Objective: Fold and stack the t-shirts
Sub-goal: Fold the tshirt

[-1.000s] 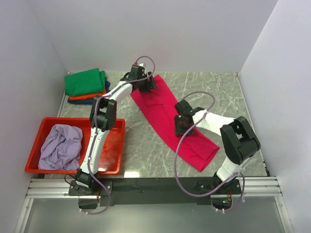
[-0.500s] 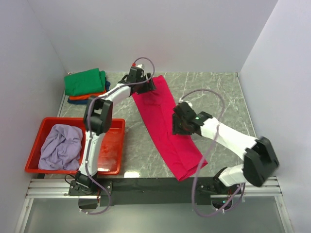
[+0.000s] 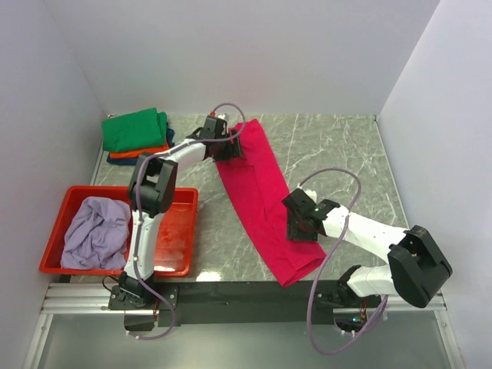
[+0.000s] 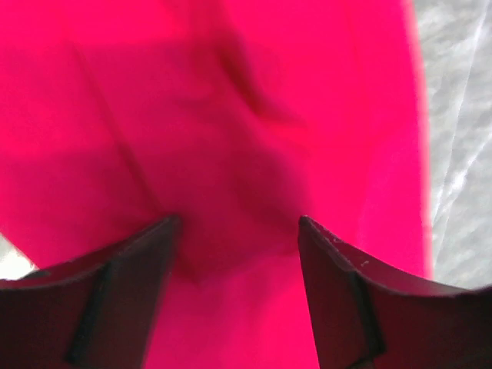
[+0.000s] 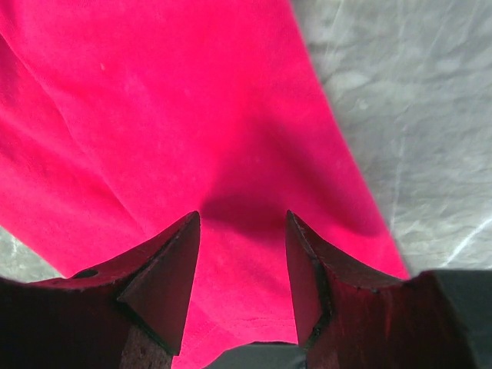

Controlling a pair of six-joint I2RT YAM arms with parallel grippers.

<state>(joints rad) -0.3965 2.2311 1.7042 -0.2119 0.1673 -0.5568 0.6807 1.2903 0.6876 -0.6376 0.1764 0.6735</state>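
Under everything: grey marbled desk (image 3: 346,154), white walls (image 3: 231,54) at left, back and right.
Near left corner: red tray (image 3: 175,240), lavender shirt (image 3: 96,231) crumpled inside.
Far left corner: green shirt (image 3: 134,129) folded atop orange shirt (image 3: 138,152), dark blue shirt (image 3: 169,137) lowest.
Left gripper (image 4: 238,227): fingers wide, tips down on the strip's far end.
Middle: pink shirt (image 3: 257,192), a long folded strip slanting from the far side to the near edge.
Right gripper (image 5: 242,219): fingers wide, over the strip's near right edge.

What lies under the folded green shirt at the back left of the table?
Under the green shirt an orange shirt shows only as a thin edge, with a dark blue shirt below it. Most of both is covered.
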